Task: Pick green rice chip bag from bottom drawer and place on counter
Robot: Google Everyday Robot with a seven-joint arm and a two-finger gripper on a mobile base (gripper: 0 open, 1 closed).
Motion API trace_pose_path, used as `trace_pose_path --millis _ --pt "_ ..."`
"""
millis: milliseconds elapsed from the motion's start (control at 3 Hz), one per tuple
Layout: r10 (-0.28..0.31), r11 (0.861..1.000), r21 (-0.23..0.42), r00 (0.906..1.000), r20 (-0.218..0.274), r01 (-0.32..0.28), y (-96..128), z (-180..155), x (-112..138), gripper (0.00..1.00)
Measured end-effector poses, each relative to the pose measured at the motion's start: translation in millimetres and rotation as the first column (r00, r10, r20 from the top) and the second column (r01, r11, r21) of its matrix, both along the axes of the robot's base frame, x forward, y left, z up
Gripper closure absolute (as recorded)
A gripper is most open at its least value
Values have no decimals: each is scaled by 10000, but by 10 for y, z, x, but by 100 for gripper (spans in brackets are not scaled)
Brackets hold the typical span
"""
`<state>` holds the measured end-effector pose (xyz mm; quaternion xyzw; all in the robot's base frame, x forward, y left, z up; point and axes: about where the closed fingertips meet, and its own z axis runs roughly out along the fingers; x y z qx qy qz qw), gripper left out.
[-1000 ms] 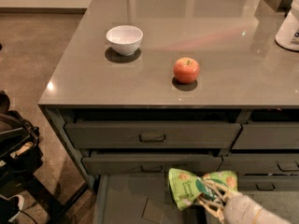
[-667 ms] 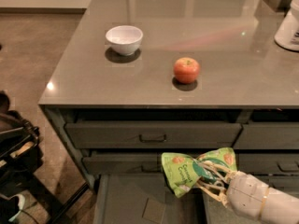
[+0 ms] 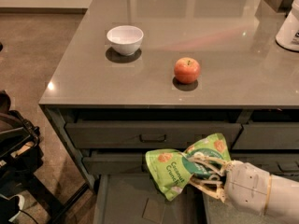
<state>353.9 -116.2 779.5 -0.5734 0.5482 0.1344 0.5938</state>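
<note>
As the hand [image 3: 202, 171] pinches the green rice chip bag [image 3: 167, 171] (above drawer [image 3: 125, 200]), counter [image 3: 140, 80] gleams.

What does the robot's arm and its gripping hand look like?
The gripper, low right at the green rice chip bag before the drawers, has thin, pale cream fingers built like open ribbed frames. Behind it the arm is a smooth, rounded white shell with a narrow yellowish ring. No cables or markings show.

Crumpled green rice chip bag [image 3: 166, 169] (in gripper [image 3: 194, 171]), above open bottom drawer [image 3: 124, 197]
</note>
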Motion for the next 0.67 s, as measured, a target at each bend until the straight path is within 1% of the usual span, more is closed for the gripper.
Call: trace_pose_path --millis 333,667 --pt "-24 10000 -3 10000 3 24 -3 -2 6 100" --pt "-262 9992 309 9995 185 256 -30 58 36 100"
